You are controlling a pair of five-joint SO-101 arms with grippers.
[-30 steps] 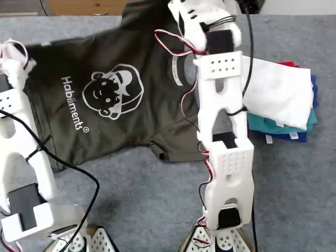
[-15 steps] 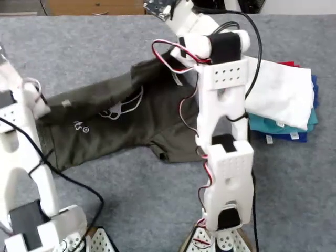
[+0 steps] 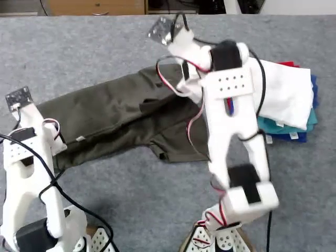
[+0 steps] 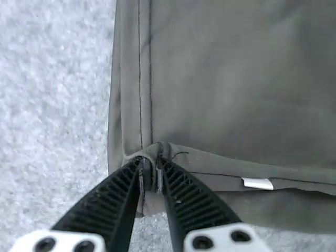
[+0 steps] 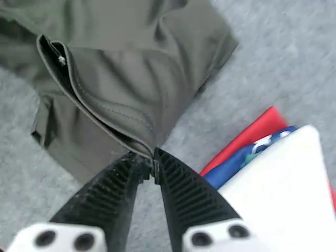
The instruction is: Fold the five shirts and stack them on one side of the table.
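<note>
Presently the dark olive shirt (image 3: 115, 110) is laid doubled across the middle of the grey table (image 3: 79, 42), running from 9 o'clock up toward 1 o'clock. The stack of folded shirts (image 3: 283, 94) is set just beside it at 3 o'clock. The left gripper (image 4: 150, 170) is pinched tight on a seamed hem corner. The right gripper (image 5: 152, 160) is likewise closed on the doubled edge. The cloth is judged light, limp and easily slumped, so seamed edges are best gripped, where layers are kept together.
</note>
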